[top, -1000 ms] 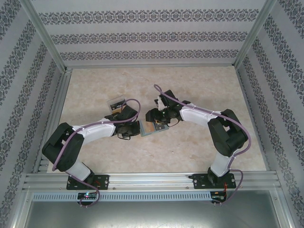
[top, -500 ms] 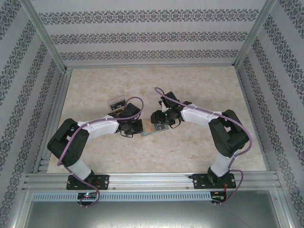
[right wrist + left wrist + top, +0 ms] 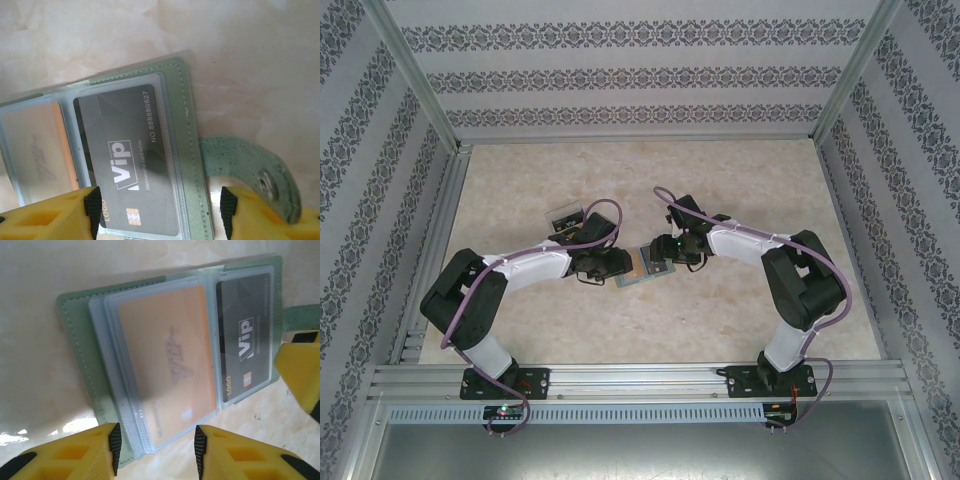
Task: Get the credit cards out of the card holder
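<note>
Left gripper (image 3: pixel 157 447) part-open, empty, straddling sleeve edge at orange card (image 3: pixel 165 365). Right gripper (image 3: pixel 157 210) wide, empty, over black card (image 3: pixel 130 165). Holder (image 3: pixel 75 340) lies open on bench (image 3: pixel 740 180) between arms; cards sleeved, face-up, likely for pinching out.

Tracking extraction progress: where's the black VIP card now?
Right wrist view: the black VIP credit card sits in a clear sleeve of the open grey-green folding card holder, on its tab side, beside the orange card.

Transparent tray (image 3: pixel 563 214), tan and black contents: set on beige marbled tabletop (image 3: pixel 740 180), which is enclosed by patterned wall panels (image 3: pixel 640 75).
</note>
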`<action>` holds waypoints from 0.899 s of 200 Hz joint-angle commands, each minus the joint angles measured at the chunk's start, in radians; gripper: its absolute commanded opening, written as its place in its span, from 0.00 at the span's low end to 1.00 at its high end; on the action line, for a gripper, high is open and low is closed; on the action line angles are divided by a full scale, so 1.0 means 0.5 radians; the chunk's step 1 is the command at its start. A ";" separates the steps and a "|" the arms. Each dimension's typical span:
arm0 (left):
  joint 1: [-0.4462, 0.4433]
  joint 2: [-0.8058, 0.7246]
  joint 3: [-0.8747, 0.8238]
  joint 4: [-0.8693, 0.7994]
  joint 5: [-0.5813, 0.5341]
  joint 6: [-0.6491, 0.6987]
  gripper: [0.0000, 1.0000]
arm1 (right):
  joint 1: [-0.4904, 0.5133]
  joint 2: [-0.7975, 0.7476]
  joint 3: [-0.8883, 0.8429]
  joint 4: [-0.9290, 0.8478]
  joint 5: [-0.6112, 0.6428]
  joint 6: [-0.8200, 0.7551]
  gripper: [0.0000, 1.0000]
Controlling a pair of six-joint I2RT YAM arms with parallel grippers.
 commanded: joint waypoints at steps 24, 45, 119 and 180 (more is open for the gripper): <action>-0.004 0.110 0.082 0.088 0.048 -0.059 0.45 | 0.025 0.078 -0.035 0.005 0.010 -0.045 0.65; -0.004 0.152 0.098 0.085 0.054 -0.059 0.44 | 0.034 0.091 -0.043 0.012 -0.001 -0.045 0.64; -0.004 0.180 0.137 0.105 0.076 -0.069 0.41 | 0.045 0.146 -0.033 0.042 -0.071 -0.044 0.43; -0.004 0.214 0.170 0.102 0.100 -0.075 0.41 | 0.042 0.172 -0.005 0.038 -0.099 -0.059 0.31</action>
